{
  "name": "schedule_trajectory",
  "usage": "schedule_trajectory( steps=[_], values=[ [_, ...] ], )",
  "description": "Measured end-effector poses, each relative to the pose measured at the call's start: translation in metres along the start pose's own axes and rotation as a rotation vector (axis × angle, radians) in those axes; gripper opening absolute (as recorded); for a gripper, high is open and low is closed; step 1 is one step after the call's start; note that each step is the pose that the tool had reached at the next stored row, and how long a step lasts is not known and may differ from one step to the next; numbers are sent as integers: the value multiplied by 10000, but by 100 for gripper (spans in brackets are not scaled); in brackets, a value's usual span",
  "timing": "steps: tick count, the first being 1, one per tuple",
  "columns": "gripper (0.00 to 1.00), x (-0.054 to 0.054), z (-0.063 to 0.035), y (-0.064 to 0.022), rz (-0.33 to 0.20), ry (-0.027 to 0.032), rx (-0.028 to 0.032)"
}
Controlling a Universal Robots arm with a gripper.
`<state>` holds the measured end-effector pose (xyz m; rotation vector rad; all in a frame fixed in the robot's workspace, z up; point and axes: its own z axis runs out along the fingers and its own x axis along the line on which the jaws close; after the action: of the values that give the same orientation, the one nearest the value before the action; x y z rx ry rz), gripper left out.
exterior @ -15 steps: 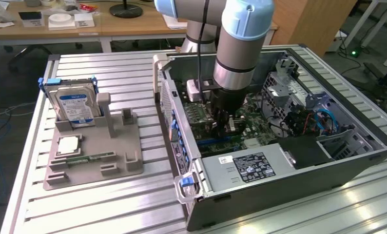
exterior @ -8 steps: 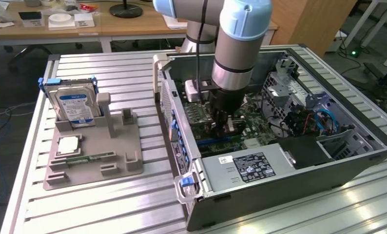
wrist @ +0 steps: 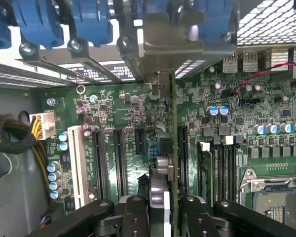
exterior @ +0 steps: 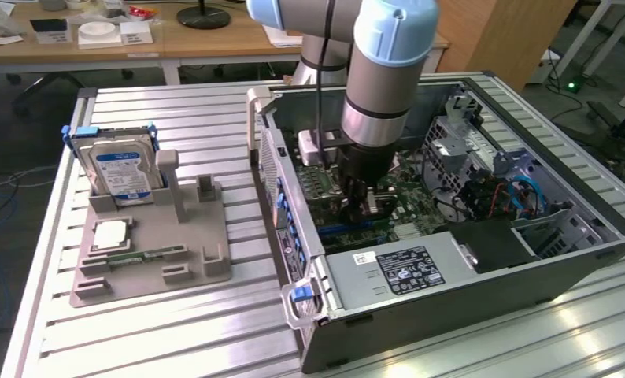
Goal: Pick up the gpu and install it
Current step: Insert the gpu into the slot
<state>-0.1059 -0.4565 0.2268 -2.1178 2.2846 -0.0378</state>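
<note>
Dark gpu (wrist: 171, 138) (edge-on) in gripper (wrist: 164, 195); seating hard to tell.

Green on the motherboard (wrist: 123, 108), striped with black slots and one white; blue on the plastic latches (wrist: 89, 19); black on the tool (wrist: 164, 200); dark green and pale metal on the gpu (wrist: 170, 128); silver with a blue label on the hard drive (exterior: 123, 169); beige-grey on the holder (exterior: 134, 287); ribbed silver across the tabletop (exterior: 186, 339)
</note>
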Motion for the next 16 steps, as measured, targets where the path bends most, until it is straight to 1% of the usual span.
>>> schedule_trajectory(
  steps=[6, 16],
  values=[
    [29, -9, 9, -57, -2, -2, 4],
    [29, 15, 9, -60, -2, -3, 5]
  ],
)
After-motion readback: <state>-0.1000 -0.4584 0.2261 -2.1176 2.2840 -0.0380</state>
